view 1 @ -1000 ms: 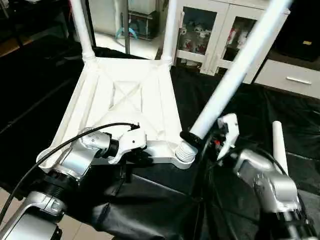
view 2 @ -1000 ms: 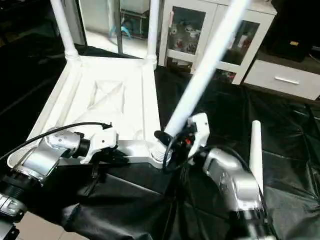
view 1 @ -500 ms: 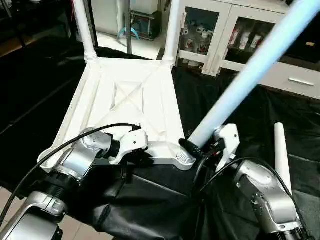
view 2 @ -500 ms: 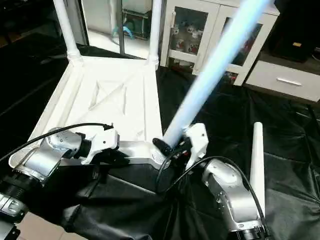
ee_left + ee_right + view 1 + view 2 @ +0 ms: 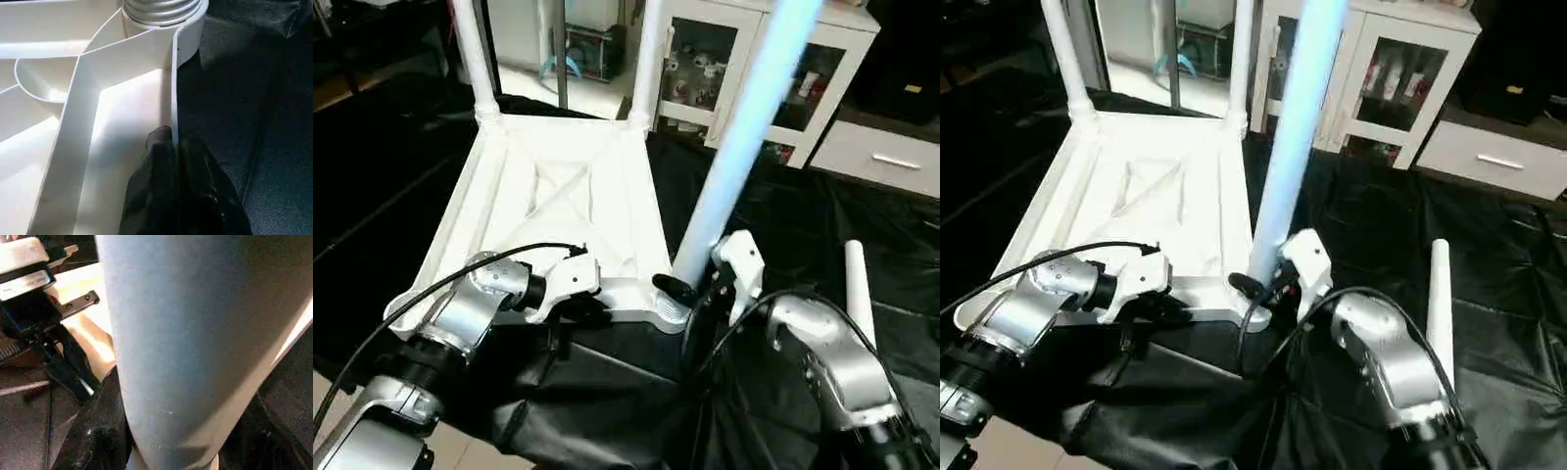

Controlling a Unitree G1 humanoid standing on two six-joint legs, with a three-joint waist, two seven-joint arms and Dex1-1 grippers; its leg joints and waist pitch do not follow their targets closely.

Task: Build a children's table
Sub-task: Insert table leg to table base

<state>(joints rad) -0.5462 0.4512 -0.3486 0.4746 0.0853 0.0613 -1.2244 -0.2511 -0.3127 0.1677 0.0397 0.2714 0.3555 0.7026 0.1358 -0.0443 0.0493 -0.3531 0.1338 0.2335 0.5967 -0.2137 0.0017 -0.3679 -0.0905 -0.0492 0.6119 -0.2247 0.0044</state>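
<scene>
The left gripper [image 5: 173, 161] pinches the large white ribbed plastic tabletop's [image 5: 558, 196] rim while the right gripper [image 5: 690, 291] clasps a long white tapered tube leg [image 5: 734, 166] at its corner socket [image 5: 672, 311].

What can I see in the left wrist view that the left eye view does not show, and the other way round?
Left wrist view: the left gripper closed on the thin edge wall of the table top, seen close. Left eye view: two fitted legs at the far corners, a spare leg on the black cover, and the right gripper holding the third leg. Both: the near corner socket.
</scene>
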